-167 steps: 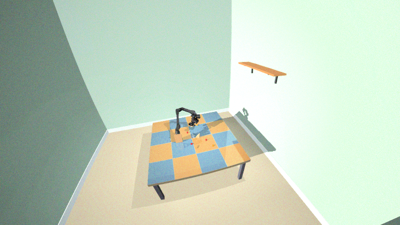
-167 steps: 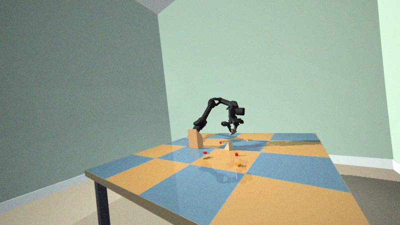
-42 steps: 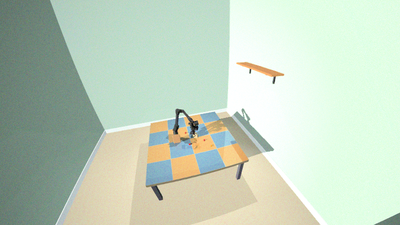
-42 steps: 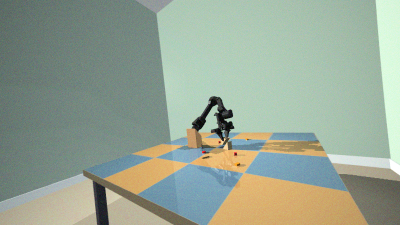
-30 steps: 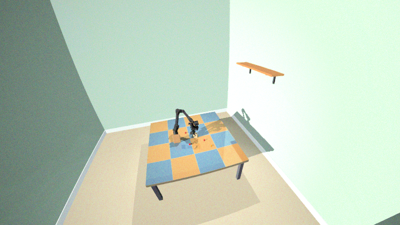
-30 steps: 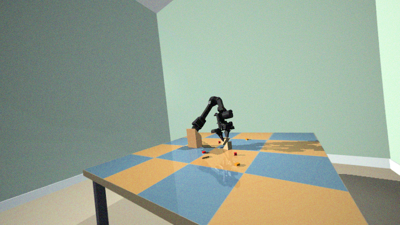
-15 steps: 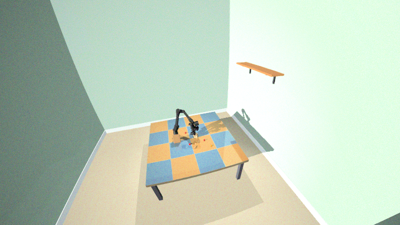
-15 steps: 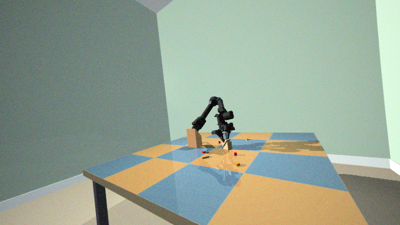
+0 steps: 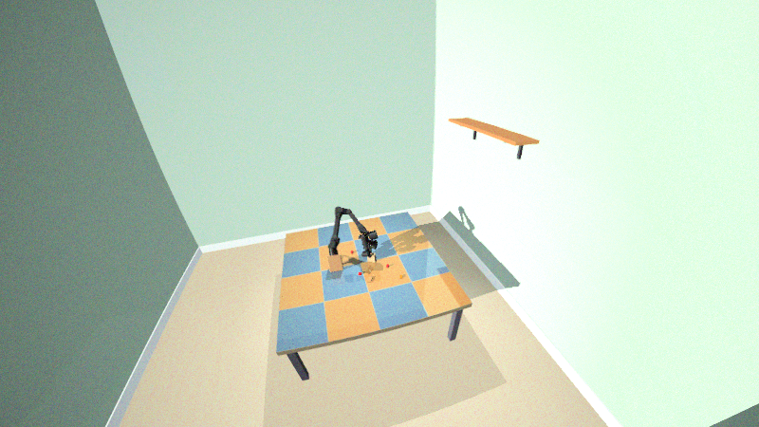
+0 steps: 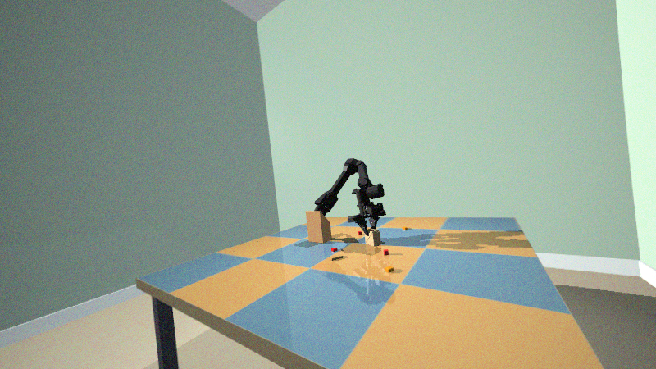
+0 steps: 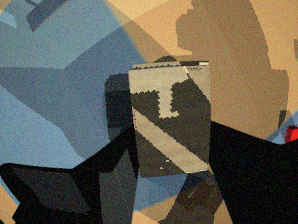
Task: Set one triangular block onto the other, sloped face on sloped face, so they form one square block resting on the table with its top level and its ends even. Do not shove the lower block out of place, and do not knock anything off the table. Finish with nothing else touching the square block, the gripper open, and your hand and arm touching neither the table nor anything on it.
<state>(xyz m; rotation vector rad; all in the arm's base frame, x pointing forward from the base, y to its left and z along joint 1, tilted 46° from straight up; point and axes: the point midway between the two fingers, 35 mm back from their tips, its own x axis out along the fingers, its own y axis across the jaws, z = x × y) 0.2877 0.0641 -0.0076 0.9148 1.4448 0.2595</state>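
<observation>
A cream triangular block is between the fingers of my gripper, which is shut on it. Its flat top faces the wrist camera, patched with shadow. The other cream triangular block is under it, mostly hidden; only a thin strip shows past the far edge of the held block in the wrist view. Together they look nearly like one square block in the exterior view. Whether the sloped faces touch fully cannot be told. In the top view the blocks are a small cream patch below my gripper.
A tall tan block stands by the arm's base. Small red cubes, orange pieces and a dark strip lie around the blocks on the checkered table. A shelf is on the wall.
</observation>
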